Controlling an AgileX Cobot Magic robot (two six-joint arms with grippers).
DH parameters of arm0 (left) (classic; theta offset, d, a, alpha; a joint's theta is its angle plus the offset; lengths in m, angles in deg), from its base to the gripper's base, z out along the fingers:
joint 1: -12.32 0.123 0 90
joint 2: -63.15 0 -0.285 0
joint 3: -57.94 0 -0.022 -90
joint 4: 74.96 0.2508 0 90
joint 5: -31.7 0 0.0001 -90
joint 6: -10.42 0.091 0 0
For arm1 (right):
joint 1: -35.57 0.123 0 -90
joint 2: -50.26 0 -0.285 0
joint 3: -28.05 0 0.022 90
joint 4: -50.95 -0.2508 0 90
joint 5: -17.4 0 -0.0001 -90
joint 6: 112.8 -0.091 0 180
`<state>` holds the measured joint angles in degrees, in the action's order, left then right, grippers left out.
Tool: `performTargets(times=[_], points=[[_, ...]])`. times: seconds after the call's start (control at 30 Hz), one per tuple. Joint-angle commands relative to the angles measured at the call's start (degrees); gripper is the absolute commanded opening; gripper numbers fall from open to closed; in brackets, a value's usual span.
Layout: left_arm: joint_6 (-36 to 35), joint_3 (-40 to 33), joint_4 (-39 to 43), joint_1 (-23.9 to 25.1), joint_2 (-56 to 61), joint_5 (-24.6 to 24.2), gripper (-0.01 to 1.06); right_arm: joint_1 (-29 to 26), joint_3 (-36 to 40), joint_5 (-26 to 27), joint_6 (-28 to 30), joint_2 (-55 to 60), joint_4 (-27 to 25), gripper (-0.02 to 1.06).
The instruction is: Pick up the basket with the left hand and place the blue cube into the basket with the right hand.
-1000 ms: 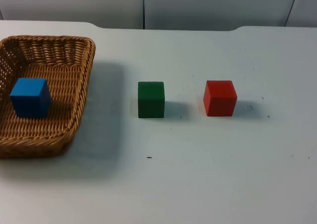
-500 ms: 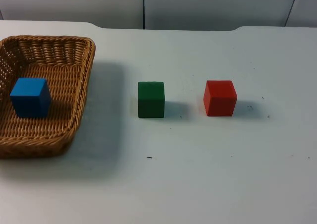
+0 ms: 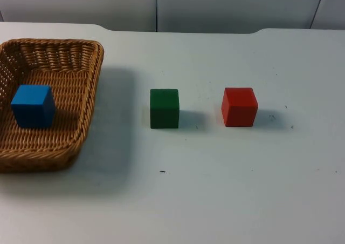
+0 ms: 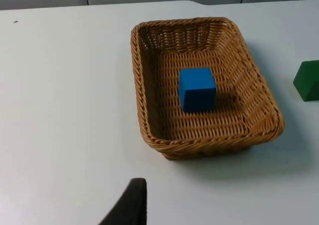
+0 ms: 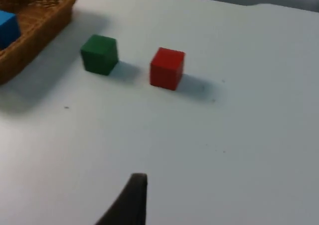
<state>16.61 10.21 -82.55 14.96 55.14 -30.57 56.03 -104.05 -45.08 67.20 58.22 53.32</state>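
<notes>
White table top [image 3: 226, 201] runs back to a grey partition wall [image 3: 226, 6], and on it the work appears to be done: the blue cube [image 3: 33, 106] sits on the woven floor of the wicker basket [image 3: 91, 93], near the middle and clear of the walls, with the basket itself resting flat on the table at the left arm's side. Judging by that, the cube has been delivered and the basket set back down, so nothing needs holding.

Well apart from the basket, the green cube [image 3: 164, 108] and the red cube [image 3: 239, 107] stand side by side in a row with a gap between them, both upright and untouched; they are not part of the job and seem left where they were laid out.

Both arms are drawn back; the left waits while the right is still moving. From the left wrist view the left gripper [image 4: 127, 207] hangs above bare table short of the basket's near rim, one black fingertip visible; whether its fingers are spread or pressed together cannot be told, though it grips nothing. The right gripper [image 5: 130, 200] likewise hovers over bare table, well short of the red and green cubes, its fingers' spacing equally impossible to judge.
</notes>
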Motion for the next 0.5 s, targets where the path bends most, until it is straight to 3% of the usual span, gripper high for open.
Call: performTargets(times=[0.0,0.13,0.3,0.47], points=[[0.08,-0.20,-0.42,-0.49,0.22,0.51,1.05,-5.08,0.18,0.70,0.00,-0.18,0.30,1.05],[0.08,-0.20,-0.42,-0.49,0.22,0.51,1.05,-13.73,0.18,0.70,0.00,-0.18,0.30,1.05],[0.08,-0.20,-0.42,-0.49,0.22,0.51,1.05,-19.57,0.18,0.70,0.00,-0.18,0.30,1.05],[-0.05,-0.20,-0.30,-0.48,0.22,0.51,1.05,-20.53,0.18,0.70,0.00,-0.18,0.30,1.05]])
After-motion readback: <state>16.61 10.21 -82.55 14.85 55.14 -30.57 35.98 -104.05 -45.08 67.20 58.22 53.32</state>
